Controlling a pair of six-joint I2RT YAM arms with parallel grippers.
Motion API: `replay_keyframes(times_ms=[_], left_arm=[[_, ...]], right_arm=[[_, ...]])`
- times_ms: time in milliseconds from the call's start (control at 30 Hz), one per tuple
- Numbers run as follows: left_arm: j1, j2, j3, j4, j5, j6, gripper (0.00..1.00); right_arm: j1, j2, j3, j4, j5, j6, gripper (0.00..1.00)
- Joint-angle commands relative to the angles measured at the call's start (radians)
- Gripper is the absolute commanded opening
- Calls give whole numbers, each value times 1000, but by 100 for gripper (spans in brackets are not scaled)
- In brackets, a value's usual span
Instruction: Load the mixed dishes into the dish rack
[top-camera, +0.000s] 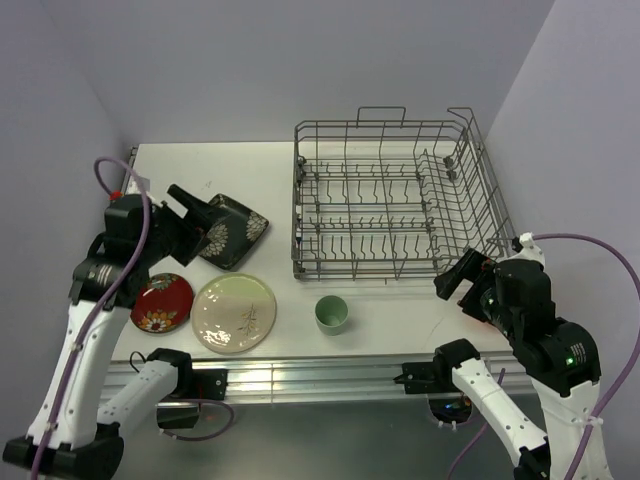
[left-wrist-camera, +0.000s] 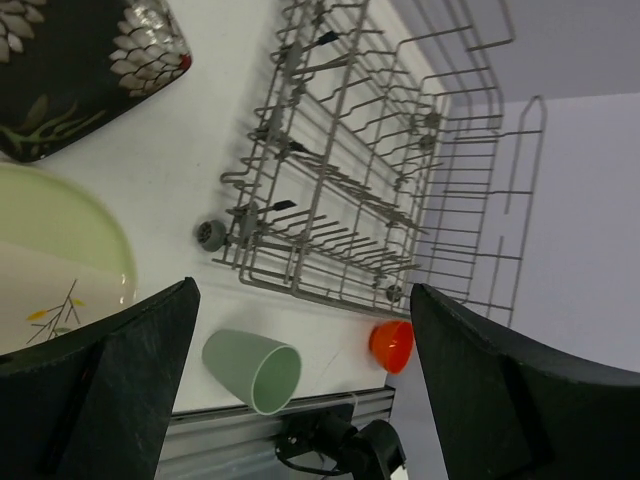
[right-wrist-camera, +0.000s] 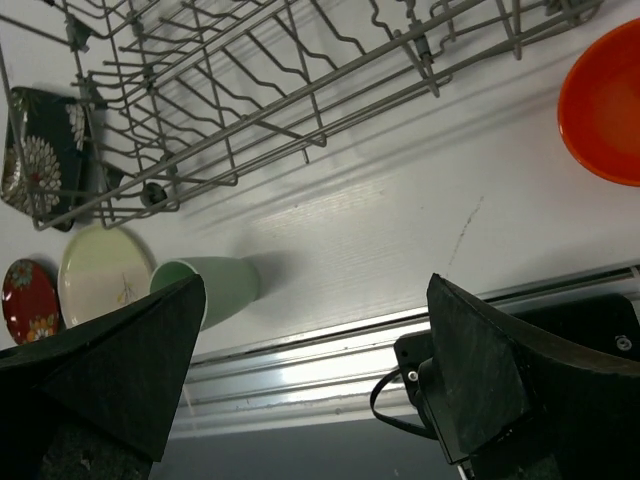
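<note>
The empty grey wire dish rack (top-camera: 390, 195) stands at the back right of the white table. The black square floral plate (top-camera: 232, 230), the small red flowered plate (top-camera: 163, 302) and the cream plate with a leaf sprig (top-camera: 234, 312) lie at the left. The pale green cup (top-camera: 331, 313) stands upright in front of the rack. The orange bowl (left-wrist-camera: 392, 345) sits by the rack's near right corner; in the top view my right arm hides it. My left gripper (top-camera: 195, 215) is open and empty above the black plate. My right gripper (top-camera: 462, 275) is open and empty above the bowl (right-wrist-camera: 605, 100).
An aluminium rail (top-camera: 300, 375) runs along the table's near edge. Lilac walls close in at the back, left and right. Purple cables (top-camera: 120, 175) loop off both arms. The rack has raised wire handles (top-camera: 380, 115) at its far side.
</note>
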Motion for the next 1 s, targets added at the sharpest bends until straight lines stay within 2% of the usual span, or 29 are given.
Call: replay_keyframes(times_ms=[0, 233, 367, 667, 800, 967], left_arm=[[0, 72, 34, 5, 26, 39, 93], [-15, 188, 97, 42, 32, 54, 93], [-30, 228, 126, 25, 18, 74, 93], [-38, 296, 188, -3, 9, 152, 92], [-40, 314, 189, 4, 21, 171, 91], [-41, 322, 194, -12, 17, 197, 91]], right_arm=[[-4, 7, 10, -125, 98, 65, 100], [-4, 5, 56, -125, 88, 118, 100], [-4, 31, -25, -125, 151, 218, 100], [-21, 67, -154, -117, 314, 310, 100], [-51, 67, -219, -94, 296, 319, 100], [-157, 91, -263, -96, 271, 290, 100]])
